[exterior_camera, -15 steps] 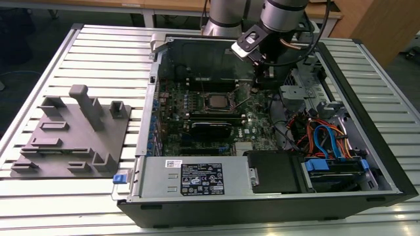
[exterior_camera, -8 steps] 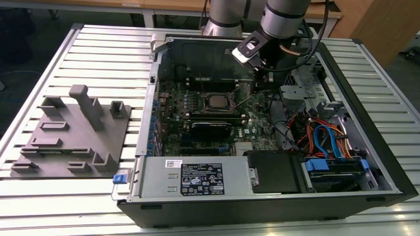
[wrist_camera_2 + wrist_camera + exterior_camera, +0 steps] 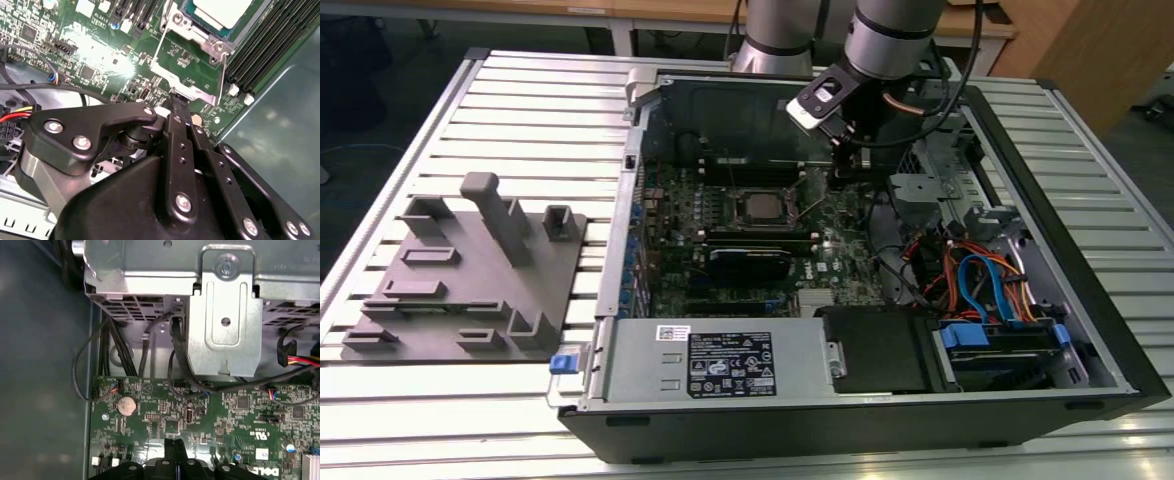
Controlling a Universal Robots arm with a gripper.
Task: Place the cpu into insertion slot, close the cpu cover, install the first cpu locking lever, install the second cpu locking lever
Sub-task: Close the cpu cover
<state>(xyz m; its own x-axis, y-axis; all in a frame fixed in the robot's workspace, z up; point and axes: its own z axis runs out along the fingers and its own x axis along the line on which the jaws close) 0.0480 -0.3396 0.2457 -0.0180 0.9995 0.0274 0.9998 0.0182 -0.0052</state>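
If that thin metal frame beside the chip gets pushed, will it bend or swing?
The cpu cover looks like thin sheet metal, so it is probably light and slightly springy. It seems hinged beside the cpu, so a push would likely swing it.

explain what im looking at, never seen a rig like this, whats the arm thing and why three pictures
This is one robot arm reaching into an open computer case lying on a slatted table. The exterior view comes from a camera off the arm; both wrist views come from cameras riding on it. The gripper has its fingers together, tips at the edge of the open cpu cover; whether they pinch it I cannot tell. The cpu sits in the insertion slot. A grey holder block lies at the exterior view's left.
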